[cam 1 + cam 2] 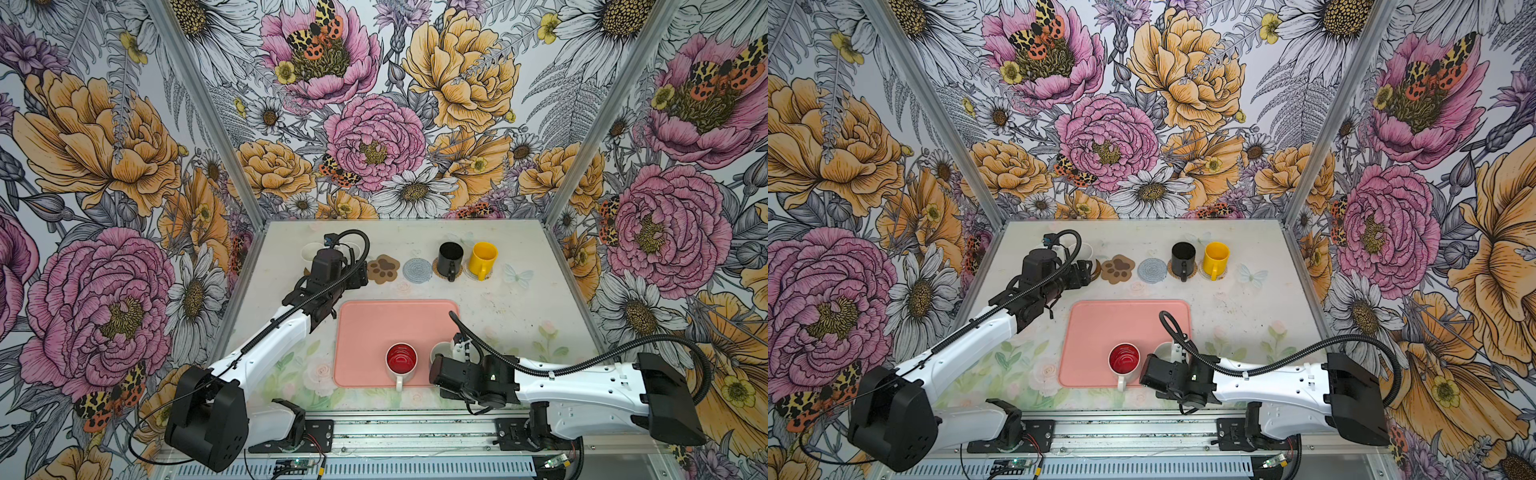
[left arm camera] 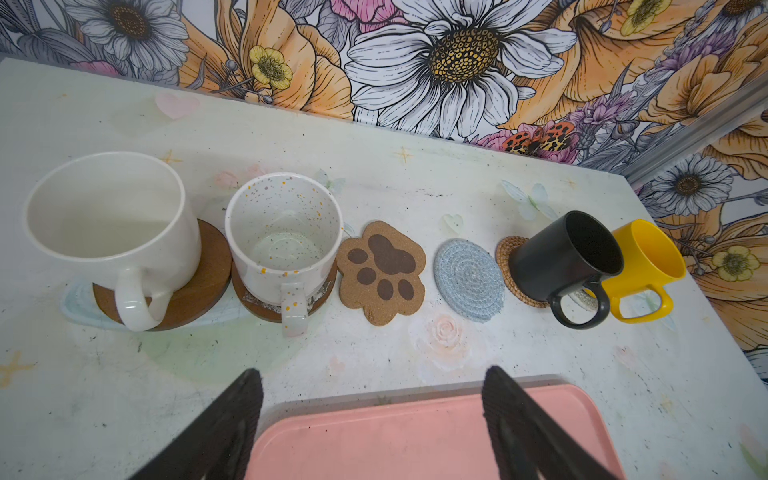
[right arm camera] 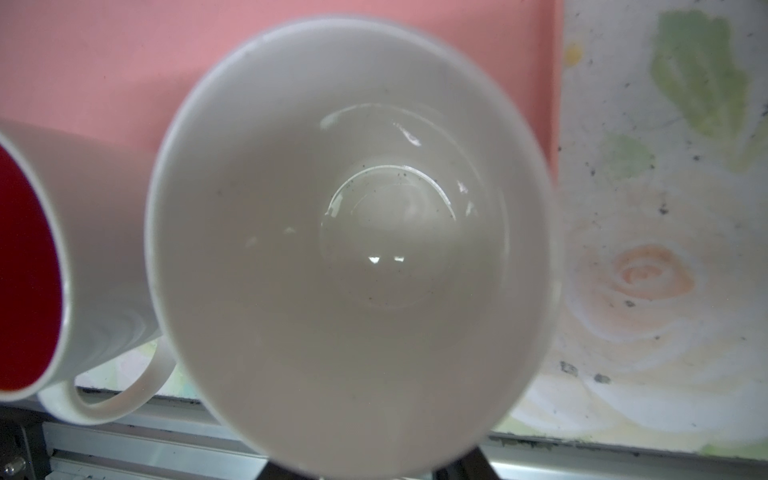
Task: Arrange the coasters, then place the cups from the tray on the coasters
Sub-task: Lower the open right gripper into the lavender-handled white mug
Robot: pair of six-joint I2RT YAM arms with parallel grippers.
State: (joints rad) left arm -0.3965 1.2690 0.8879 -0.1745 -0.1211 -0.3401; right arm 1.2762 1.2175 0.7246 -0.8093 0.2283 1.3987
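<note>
On the pink tray [image 1: 374, 328] stand a red-lined white cup [image 1: 401, 359] and a plain white cup [image 3: 349, 249]. My right gripper [image 1: 441, 365] is at this white cup's near side; the rim hides its fingers. Along the back, a large white cup [image 2: 112, 216] and a speckled cup [image 2: 284, 241] each sit on a brown disc coaster [image 2: 195, 286]. The paw coaster [image 2: 380, 272] and grey-blue coaster [image 2: 469, 280] are bare. A black cup [image 2: 569, 257] stands on the rattan coaster [image 2: 509, 257], with a yellow cup [image 2: 648, 266] beside it. My left gripper [image 2: 372, 386] hangs open over the tray's far edge.
The left arm [image 1: 291, 316] reaches diagonally across the table's left half and partly hides the two back-left cups in both top views. The metal rail [image 1: 415, 424] runs along the front edge. Flowered walls close in the back and sides.
</note>
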